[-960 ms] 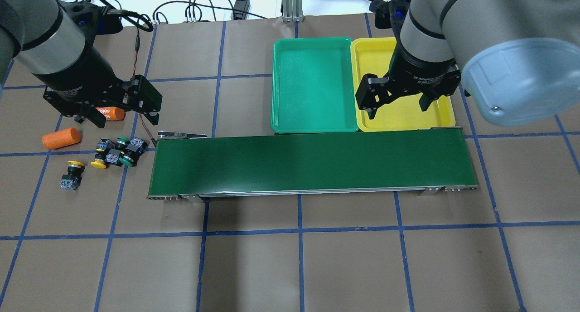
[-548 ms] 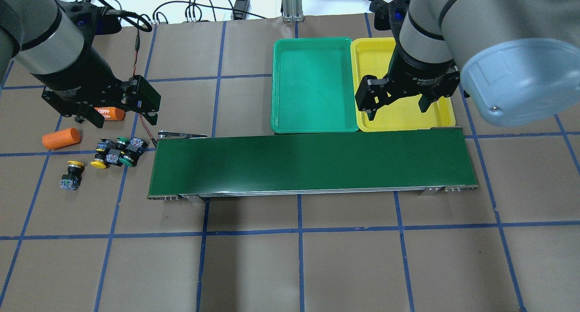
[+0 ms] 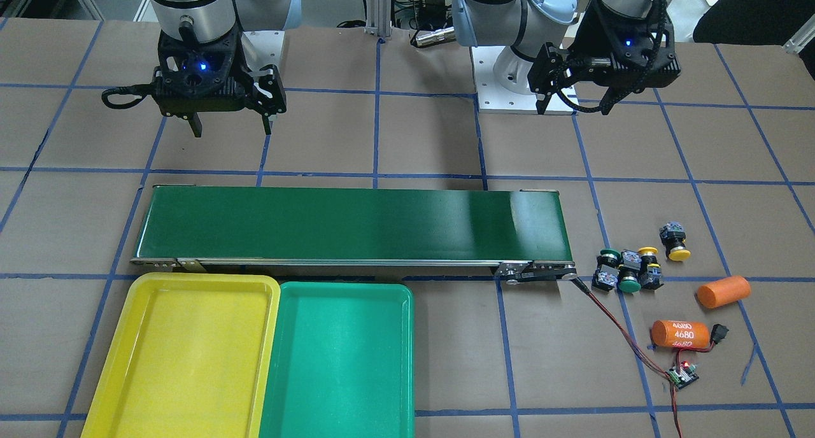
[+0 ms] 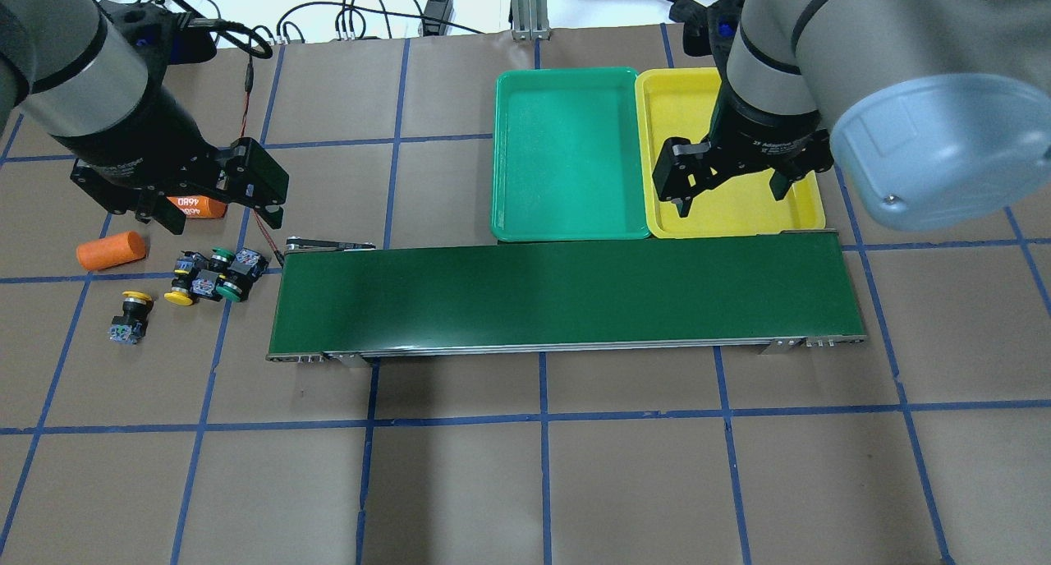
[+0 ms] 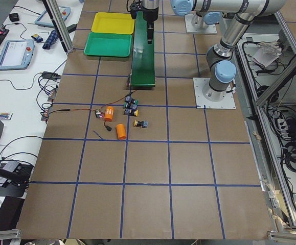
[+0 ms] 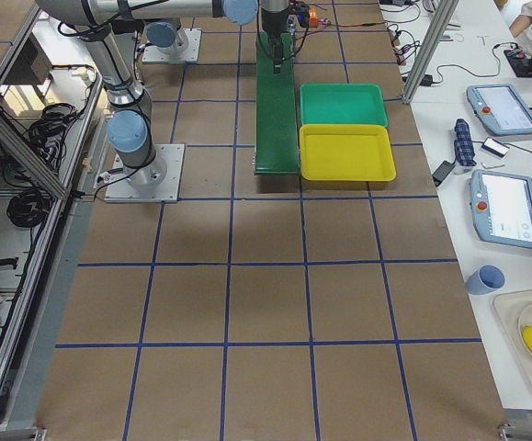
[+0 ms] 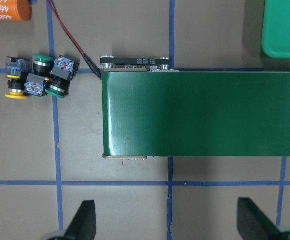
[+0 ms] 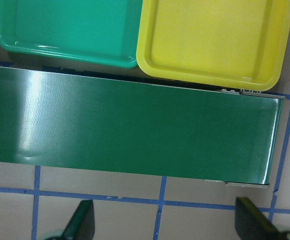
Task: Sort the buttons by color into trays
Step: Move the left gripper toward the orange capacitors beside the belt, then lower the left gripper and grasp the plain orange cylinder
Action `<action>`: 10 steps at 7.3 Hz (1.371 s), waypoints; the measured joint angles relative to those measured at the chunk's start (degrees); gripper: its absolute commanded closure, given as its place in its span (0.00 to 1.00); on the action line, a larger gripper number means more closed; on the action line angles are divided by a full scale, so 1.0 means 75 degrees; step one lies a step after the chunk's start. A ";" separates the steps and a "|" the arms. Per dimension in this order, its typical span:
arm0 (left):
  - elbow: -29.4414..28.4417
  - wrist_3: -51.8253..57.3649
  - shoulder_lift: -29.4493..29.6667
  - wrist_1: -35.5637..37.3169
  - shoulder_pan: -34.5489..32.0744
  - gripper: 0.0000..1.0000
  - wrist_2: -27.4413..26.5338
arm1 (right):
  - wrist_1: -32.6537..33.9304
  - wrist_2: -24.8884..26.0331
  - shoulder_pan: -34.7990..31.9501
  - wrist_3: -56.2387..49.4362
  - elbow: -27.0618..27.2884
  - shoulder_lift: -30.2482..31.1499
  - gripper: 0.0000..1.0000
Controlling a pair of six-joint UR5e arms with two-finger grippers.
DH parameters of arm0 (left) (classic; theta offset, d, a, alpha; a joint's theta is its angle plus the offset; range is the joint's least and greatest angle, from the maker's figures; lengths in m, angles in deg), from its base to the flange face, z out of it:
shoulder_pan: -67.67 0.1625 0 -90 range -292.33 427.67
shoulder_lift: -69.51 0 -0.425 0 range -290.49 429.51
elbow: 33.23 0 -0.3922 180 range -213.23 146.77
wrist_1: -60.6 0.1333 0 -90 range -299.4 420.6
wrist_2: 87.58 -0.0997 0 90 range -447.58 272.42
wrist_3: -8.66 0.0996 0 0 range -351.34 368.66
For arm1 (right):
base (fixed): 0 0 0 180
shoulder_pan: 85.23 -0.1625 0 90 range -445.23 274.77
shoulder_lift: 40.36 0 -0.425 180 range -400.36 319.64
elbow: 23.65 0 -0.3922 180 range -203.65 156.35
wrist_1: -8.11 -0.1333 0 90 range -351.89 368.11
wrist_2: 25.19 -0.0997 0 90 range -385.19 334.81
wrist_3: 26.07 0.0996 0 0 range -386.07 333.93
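Three buttons, two green-capped and one yellow-capped, lie clustered on the table left of the belt. A lone yellow button lies further left. They also show in the front view and the left wrist view. My left gripper hangs open and empty high above the belt's left end. The green tray and yellow tray stand side by side behind the belt, both empty. My right gripper is open and empty high above the belt's right part.
A long dark-green conveyor belt runs across the middle of the table. Two orange cylinders lie near the buttons; one marked 4680 is partly hidden in the top view by my left gripper. A red-black wire and small control board lie beside the belt's end.
My left gripper has barely moved. My right gripper has shifted slightly to the right. The buttons have not moved.
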 measured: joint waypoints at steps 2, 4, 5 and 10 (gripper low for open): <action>-0.0006 -0.0001 -0.0018 -0.0118 0.0021 0.00 -0.0005 | 0.0011 0.0051 0.0010 -0.0001 -0.0058 -0.0011 0.00; -0.0012 -0.0001 -0.0023 -0.0267 0.0038 0.00 -0.0001 | 0.0021 0.0054 0.0028 -0.0009 -0.0135 -0.0014 0.00; -0.0014 0.0001 -0.0022 -0.0297 0.0049 0.00 0.0001 | 0.0032 0.0041 0.0032 -0.0012 -0.0143 -0.0014 0.00; 0.0199 0.0287 0.0281 0.0122 0.1947 0.00 0.0057 | 0.0112 -0.0094 0.0035 -0.0013 -0.0119 -0.0036 0.00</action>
